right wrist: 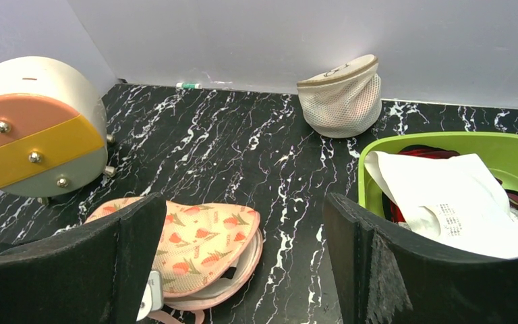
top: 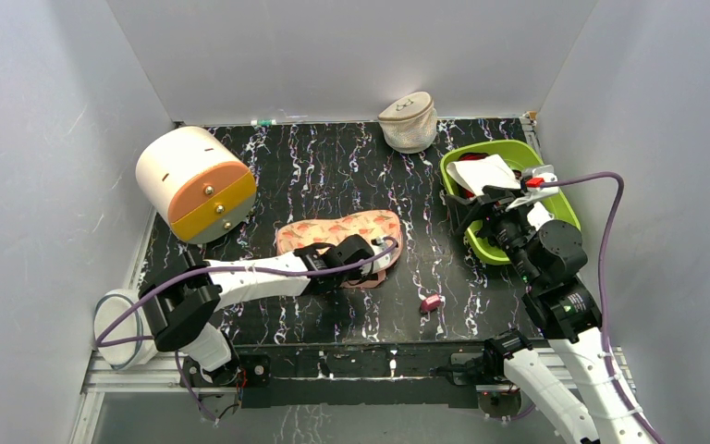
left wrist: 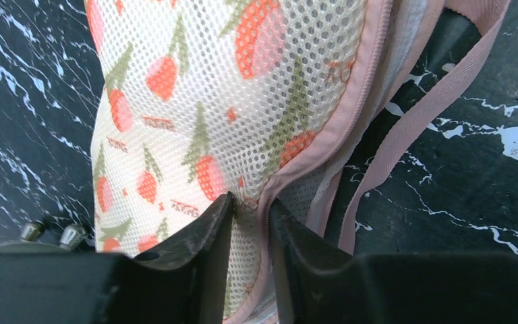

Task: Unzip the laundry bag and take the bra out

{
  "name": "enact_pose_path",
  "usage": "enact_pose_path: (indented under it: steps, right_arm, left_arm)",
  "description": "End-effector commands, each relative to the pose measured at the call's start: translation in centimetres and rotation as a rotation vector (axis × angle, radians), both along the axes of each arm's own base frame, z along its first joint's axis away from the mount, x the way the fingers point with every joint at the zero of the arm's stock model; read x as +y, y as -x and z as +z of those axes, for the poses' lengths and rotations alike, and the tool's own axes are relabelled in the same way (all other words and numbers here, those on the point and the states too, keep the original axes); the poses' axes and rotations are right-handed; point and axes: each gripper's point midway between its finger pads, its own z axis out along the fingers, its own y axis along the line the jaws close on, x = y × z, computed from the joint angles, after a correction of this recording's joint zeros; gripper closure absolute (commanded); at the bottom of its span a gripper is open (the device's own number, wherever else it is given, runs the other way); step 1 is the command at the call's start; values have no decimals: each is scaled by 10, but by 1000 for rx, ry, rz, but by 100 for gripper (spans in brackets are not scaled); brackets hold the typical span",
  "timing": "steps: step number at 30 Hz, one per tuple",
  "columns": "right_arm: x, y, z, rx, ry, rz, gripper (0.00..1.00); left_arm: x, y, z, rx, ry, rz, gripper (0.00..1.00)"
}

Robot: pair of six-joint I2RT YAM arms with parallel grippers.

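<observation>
1. The laundry bag (top: 333,231), flat and peanut-shaped, lies mid-table with bare black marble table (top: 333,166) all round it.
2. The left gripper (left wrist: 251,206) pinches the bag's printed honeycomb mesh just beside the pink trim, jaws almost closed.
3. The right gripper (right wrist: 243,202) gapes wide and empty, by the green basket (right wrist: 445,138).

— What sort of place is this?
— A robotics lab cell; plain white panels (top: 333,55) box in a black marbled tabletop (top: 333,166); a left arm (top: 250,277) and a right arm (top: 564,305) stand bolted at its near edge.
— And the homely things?
— Staged props; a laundry bag (top: 333,229); a green basin (right wrist: 445,140); a drum-shaped drawer unit (top: 194,180).
</observation>
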Motion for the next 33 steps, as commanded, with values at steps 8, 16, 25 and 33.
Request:
enact_pose_path:
  steps: [8,16,25,33]
  right_arm:
    - [0,-1,11,-40,-21,-5,15]
    - [1,-2,11,-36,-23,0,14]
    - [7,-2,8,-17,-47,27,14]
    - [9,2,4,14,-55,44,14]
  left_arm:
    - [-29,-1,45,27,165,73,96]
    - [-23,-20,84,-103,236,196,100]
    - [-8,-89,105,-219,238,408,99]
    - [11,-158,84,-163,198,548,91]
